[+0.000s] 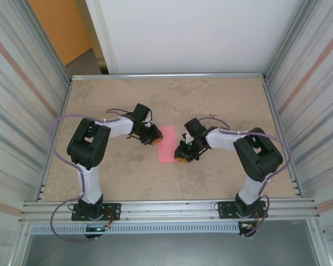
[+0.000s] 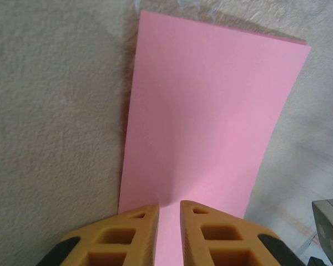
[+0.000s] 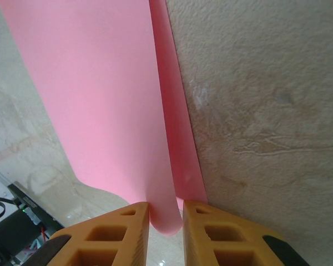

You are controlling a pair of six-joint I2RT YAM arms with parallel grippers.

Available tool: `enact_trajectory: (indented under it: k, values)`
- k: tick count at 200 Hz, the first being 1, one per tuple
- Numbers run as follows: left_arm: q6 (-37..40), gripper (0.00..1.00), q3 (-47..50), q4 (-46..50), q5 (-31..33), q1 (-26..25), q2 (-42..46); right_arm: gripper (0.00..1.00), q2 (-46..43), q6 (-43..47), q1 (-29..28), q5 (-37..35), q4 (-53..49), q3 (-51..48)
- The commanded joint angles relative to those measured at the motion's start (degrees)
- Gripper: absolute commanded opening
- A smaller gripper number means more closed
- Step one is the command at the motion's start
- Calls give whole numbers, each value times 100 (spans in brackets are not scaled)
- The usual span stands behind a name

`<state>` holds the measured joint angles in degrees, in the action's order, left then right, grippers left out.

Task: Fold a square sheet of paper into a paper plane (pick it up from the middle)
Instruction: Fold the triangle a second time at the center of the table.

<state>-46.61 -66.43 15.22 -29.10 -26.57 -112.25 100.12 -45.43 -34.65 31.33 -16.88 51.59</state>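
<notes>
On the table (image 1: 222, 105), the folded pink sheet (image 1: 167, 145) is flanked at 9 o'clock by the left gripper (image 1: 157, 139) and at 4 o'clock by the right gripper (image 1: 181, 158).

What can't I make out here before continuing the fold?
- Left wrist: the square sheet of paper runs under the left pincer; its near edge, and whether it is clamped, are hidden beneath it.
- Right wrist: the sheet's far end is cut off by the top edge; whether the right pincer pinches the curl is unclear.
- Top view: pincer tips too small to read.
</notes>
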Motion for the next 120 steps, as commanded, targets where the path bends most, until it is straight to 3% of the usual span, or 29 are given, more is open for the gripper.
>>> enact_trajectory:
  k: [1,120]
  values:
    - [-5,21,78,400,292,31,-359,23,-121,45,-2,-12,73,35]
    - [-4,21,67,359,243,30,-390,25,-81,-171,172,116,552,-83]
